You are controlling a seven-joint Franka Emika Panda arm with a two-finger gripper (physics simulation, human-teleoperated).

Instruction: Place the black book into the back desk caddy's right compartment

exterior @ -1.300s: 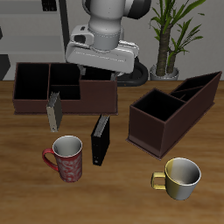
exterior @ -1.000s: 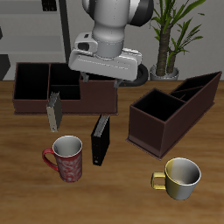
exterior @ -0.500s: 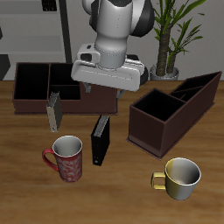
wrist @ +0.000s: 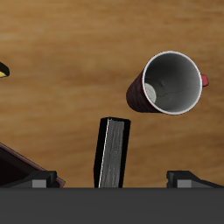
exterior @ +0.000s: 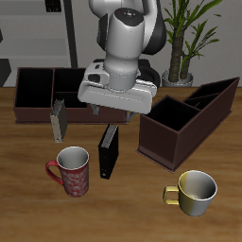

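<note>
Here, largest first: the table point(exterior: 123, 213) fills the lower two thirds of the exterior frame, wood-grained. The back desk caddy point(exterior: 38, 112) lies in the upper left of that frame, long, low and maroon-brown with black sections; the arm hides part of it, so I cannot tell from these frames which end section is the right compartment. A second, angled caddy point(exterior: 184, 123) sits at centre right. The gripper point(exterior: 113, 115) hangs at frame centre, just above the black book point(exterior: 109, 151), fingers apart and holding nothing.

The black book stands upright on the table, just below frame centre, between the two caddies and beside a red patterned mug point(exterior: 72, 172). In the wrist view the book point(wrist: 112, 153) shows its narrow top edge, dark boards flanking a grey page block, roughly centred between the fingers.

Handling judgement: stiff hardcover, light, thin. Smooth boards may slip, and a tall upright book tips easily if nudged. Best hold looks like a pinch across its thickness near the top edge.

A grey book point(exterior: 58, 120) stands by the back caddy; a yellow mug point(exterior: 196, 191) sits lower right.
</note>
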